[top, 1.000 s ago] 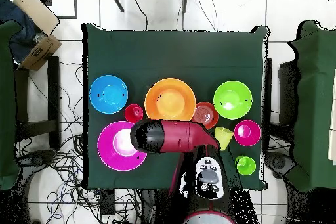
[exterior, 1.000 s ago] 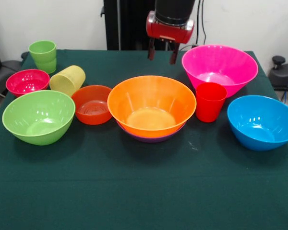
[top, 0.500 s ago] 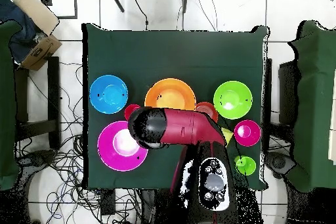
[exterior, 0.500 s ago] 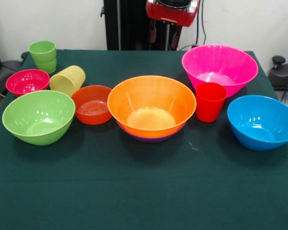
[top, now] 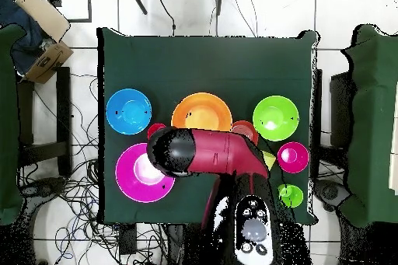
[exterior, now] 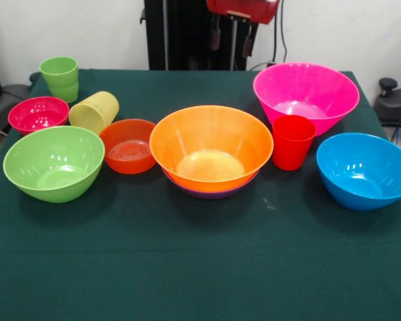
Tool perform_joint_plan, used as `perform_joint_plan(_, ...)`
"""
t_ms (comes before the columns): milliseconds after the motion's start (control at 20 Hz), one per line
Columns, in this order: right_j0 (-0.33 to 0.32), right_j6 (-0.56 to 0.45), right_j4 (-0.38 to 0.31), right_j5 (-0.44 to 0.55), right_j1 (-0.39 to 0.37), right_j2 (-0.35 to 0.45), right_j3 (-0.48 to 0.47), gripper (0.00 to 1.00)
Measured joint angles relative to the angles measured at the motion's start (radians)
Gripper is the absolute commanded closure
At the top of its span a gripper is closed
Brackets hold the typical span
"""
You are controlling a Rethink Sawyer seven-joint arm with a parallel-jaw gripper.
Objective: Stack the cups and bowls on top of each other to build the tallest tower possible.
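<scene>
Tower [exterior: 211, 152] is only orange nested in purple; the hand [exterior: 232, 39], released and empty, hangs behind it, presumably choosing.

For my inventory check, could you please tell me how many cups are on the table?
3: a green cup at the back left corner, a yellow cup tipped beside it, a red cup between the orange and blue bowls.

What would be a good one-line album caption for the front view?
Gripper raised, open and empty, above an orange bowl nested in a purple one, with loose bowls and cups scattered around.
</scene>
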Motion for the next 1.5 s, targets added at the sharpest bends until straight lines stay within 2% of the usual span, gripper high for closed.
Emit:
perform_joint_plan(500, -0.002, 0.000, 0.001, -0.055, -0.164, 0.003, 0.189, 0.00)
perform_joint_plan(750, -0.011, 0.000, 0.002, -0.082, -0.222, 0.004, 0.271, 0.00)
perform_joint_plan(1150, -0.008, 0.000, 0.002, -0.197, -0.209, 0.004, 0.316, 0.00)
perform_joint_plan(1400, 0.019, 0.000, 0.003, -0.242, -0.183, 0.004, 0.317, 0.00)
perform_joint_plan(1500, 0.050, 0.000, 0.003, -0.263, -0.166, 0.004, 0.317, 0.00)
